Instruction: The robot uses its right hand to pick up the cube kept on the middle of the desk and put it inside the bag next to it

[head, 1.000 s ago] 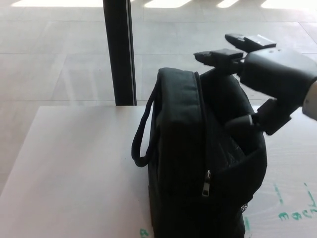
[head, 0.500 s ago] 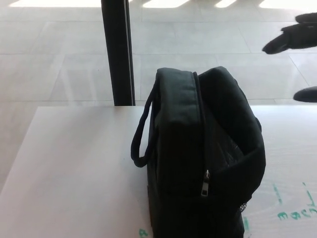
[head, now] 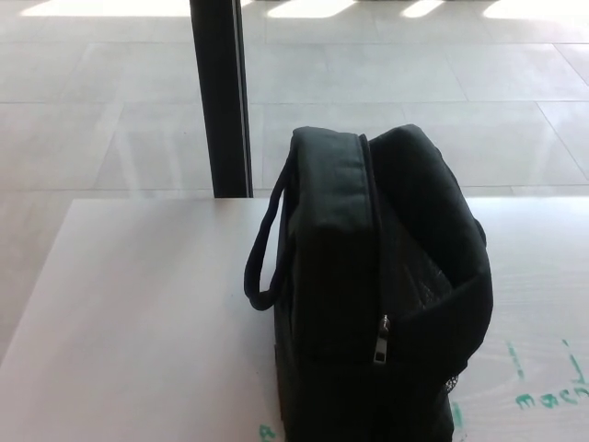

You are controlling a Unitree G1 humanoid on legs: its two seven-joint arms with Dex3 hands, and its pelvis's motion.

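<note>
Black bag (head: 382, 295) upright, white desk (head: 138, 322)

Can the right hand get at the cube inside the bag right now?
Probably not as things stand: neither hand is in view, and no cube shows. The black bag stands upright on the desk, its opening facing right, interior too dark to see.

Bag (head: 368, 304) cut off at the bottom edge, base not visible. Its inside is dark, contents can't be made out; no cube visible. Green writing (head: 550, 398) on desk (head: 138, 313) clipped at right and bottom edges, unreadable. Pole (head: 221, 92) runs out the top edge, foot hidden behind the desk.
</note>
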